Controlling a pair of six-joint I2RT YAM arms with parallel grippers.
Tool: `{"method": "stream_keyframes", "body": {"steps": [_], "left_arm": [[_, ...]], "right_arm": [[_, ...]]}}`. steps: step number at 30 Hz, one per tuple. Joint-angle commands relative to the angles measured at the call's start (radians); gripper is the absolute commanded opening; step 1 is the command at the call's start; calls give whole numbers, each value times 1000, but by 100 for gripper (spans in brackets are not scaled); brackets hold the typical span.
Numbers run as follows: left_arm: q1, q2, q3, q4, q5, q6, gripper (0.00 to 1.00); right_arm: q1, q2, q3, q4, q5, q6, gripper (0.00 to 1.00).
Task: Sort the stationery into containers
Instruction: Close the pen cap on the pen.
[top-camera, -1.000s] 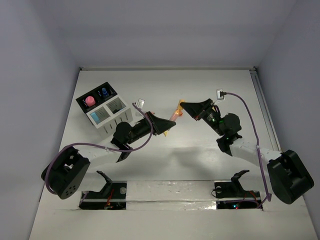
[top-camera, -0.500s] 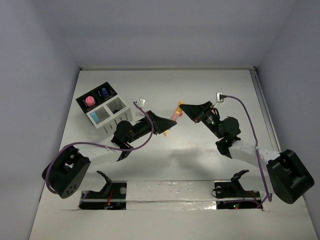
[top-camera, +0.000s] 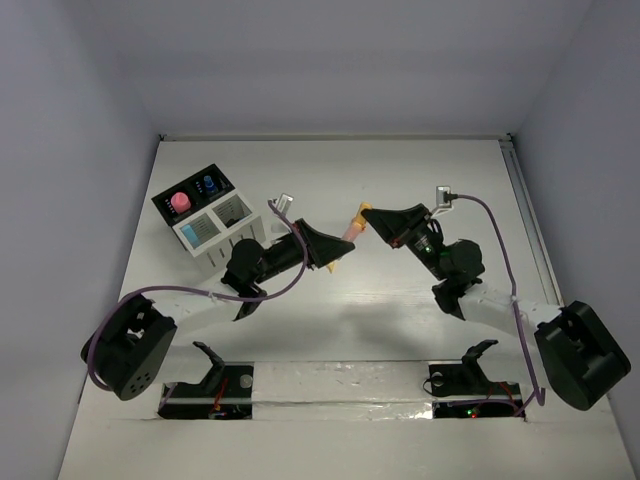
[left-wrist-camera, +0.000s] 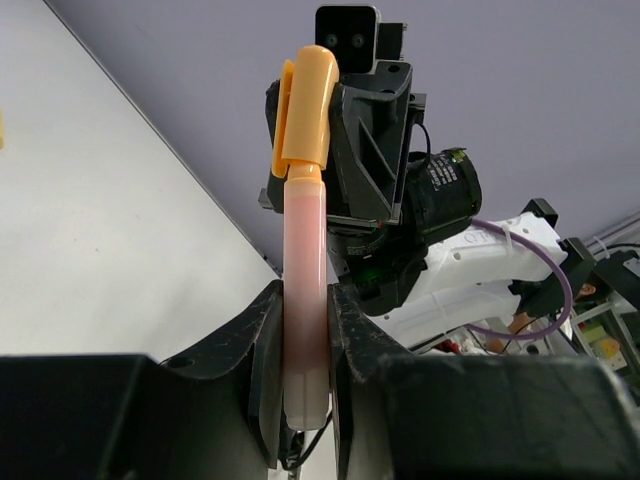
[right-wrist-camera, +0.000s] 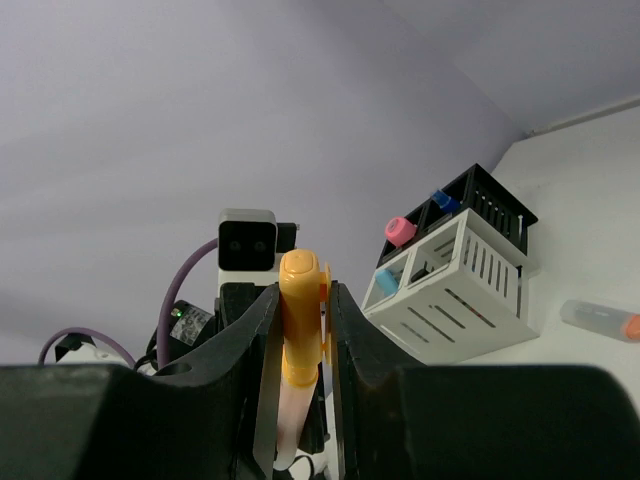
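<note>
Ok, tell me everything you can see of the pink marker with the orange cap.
The pink plastic marker with an orange clip cap has a translucent barrel and is capped. It hangs in the air above the table, the left claw shut on its barrel, the right claw closed around its cap end.

The highlighter (left-wrist-camera: 303, 280) is showing a pale pink barrel under an orange cap. At ten o'clock on the white table (top-camera: 400, 170), the organizer (top-camera: 225, 250) is showing two black compartments and two white slotted ones, carrying a pink cap (top-camera: 180, 201), a blue cap (top-camera: 208, 184) and a light blue piece (top-camera: 200, 232). A purple cable (right-wrist-camera: 170, 295) is trailing.
</note>
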Motion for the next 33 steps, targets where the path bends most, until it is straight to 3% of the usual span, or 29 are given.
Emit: {"method": "stream_keyframes", "body": {"steps": [1,12,17,21,27,33], "left_arm": [[17,-34,96,364,-57,24,0],[17,2,128,426,-71,91,0],[17,-23,165,380,-48,116,0],[17,-78,159,288,-49,154,0],[17,-141,159,200,-77,185,0],[37,-167,209,149,-75,193,0]], "right_arm": [[74,28,-25,61,-165,-7,8],[159,105,-71,216,-156,131,9],[182,113,-38,158,-184,131,6],[182,35,-13,-80,-182,68,0],[191,-65,70,-443,-213,-71,0],[200,-62,62,-540,-254,-122,0]]}}
